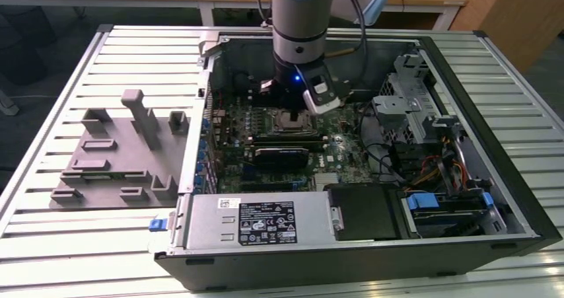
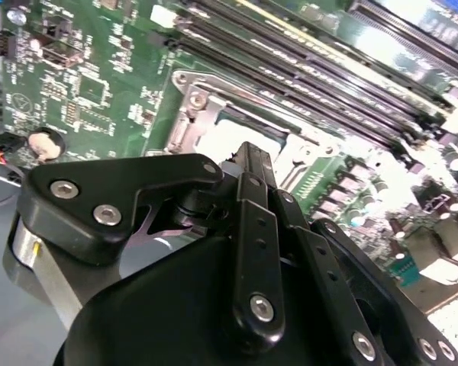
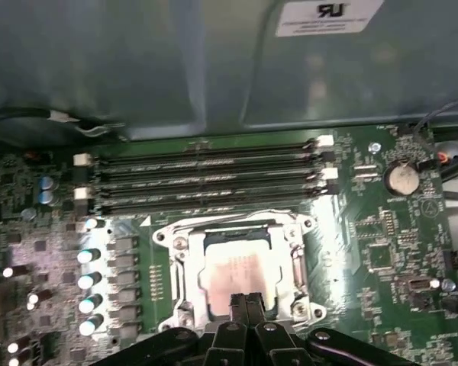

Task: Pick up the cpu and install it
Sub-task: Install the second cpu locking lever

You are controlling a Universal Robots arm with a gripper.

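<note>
The cpu (image 3: 237,268), a flat silvery square, lies inside the metal socket frame (image 3: 177,255) on the green motherboard (image 3: 366,259). My gripper (image 3: 246,300) is directly above the cpu's near edge, fingers pressed together with nothing between them. In the second wrist view the gripper (image 2: 253,152) is a narrow black block in front of the socket frame (image 2: 185,122). In the exterior view the gripper (image 1: 290,110) is low inside the open computer case (image 1: 203,100), just over the cpu (image 1: 292,120). I cannot tell whether the fingertips touch the cpu.
Long memory slots (image 3: 206,183) run beside the socket, and a coin battery (image 3: 401,178) sits near them. A grey fixture plate with blocks (image 1: 115,159) lies on the slatted table at the exterior view's left. A power supply (image 1: 255,220) and drive cage (image 1: 405,106) crowd the case.
</note>
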